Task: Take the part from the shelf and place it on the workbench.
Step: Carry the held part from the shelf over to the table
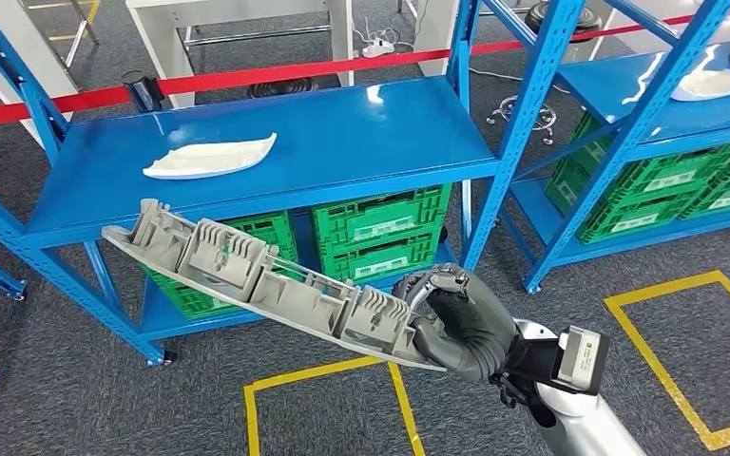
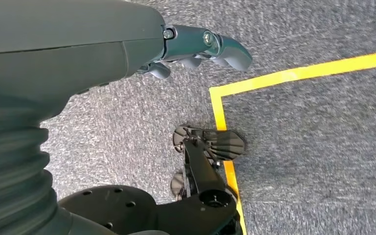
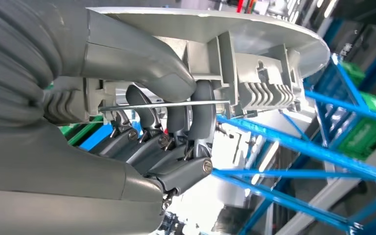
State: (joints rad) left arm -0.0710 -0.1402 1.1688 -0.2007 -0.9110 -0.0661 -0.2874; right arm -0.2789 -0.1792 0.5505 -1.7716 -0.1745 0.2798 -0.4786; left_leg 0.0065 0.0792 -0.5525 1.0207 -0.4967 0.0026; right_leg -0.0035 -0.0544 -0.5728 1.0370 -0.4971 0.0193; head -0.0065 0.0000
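My right hand (image 1: 461, 323) grips one end of a long grey ribbed plastic part (image 1: 247, 275), which stretches out to the left in the air in front of the blue shelf (image 1: 323, 152). In the right wrist view the thumb and fingers (image 3: 196, 117) clamp the part (image 3: 254, 63) by its ribbed underside. A second part, white and curved (image 1: 211, 157), lies on the shelf top at the left. My left hand (image 2: 200, 46) hangs over the grey carpet, its fingers nearly straight and holding nothing.
Green crates (image 1: 380, 228) sit under the shelf. A second blue rack (image 1: 665, 114) with green crates and another white part (image 1: 718, 85) stands to the right. Red barrier tape (image 1: 276, 71) runs behind. Yellow floor squares (image 1: 684, 361) mark the carpet.
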